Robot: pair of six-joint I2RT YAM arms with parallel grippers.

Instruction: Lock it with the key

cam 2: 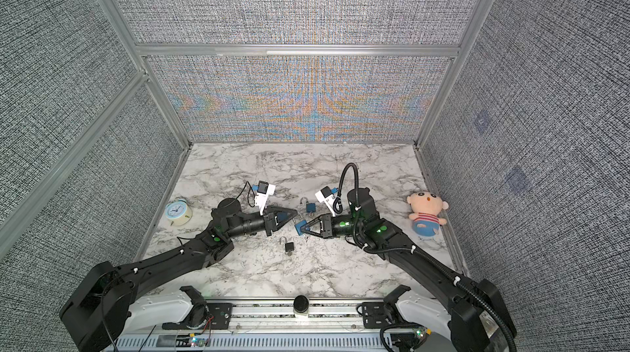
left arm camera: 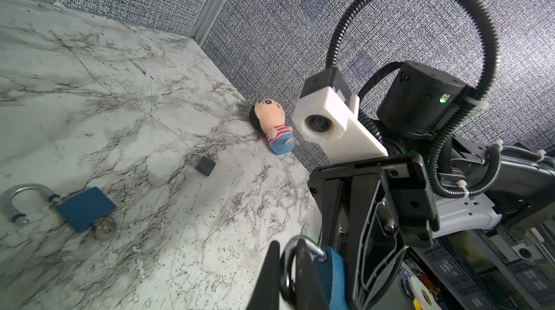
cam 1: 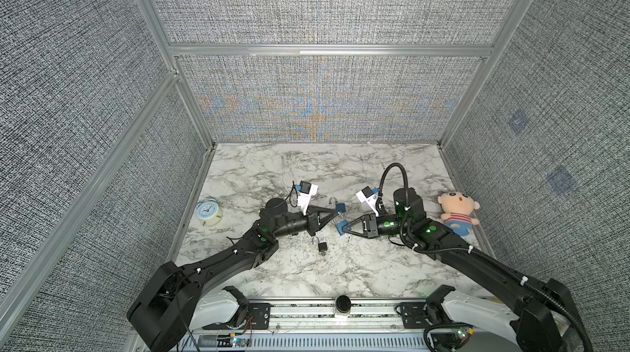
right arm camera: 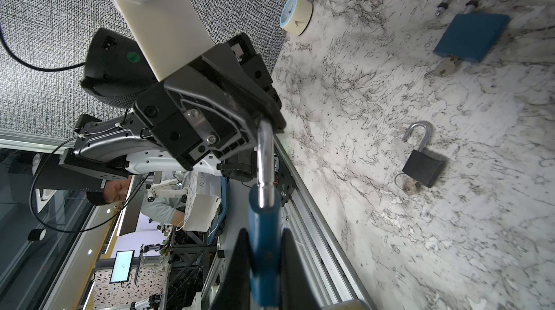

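Marble table. The right gripper is clamped on the body of the blue padlock. The left gripper, tip to tip with it, is closed on the shackle.

The padlock's long axis runs pincer to pincer, shackle toward the left one.

The spare padlock lies just beyond the tips and the black padlock on the near side, both open.

The right wrist view resolves the spare's key and the second key, each inserted. The held lock's key cannot be made out.

A blue padlock with silver shackle is held aloft, tilted, mid-scene.
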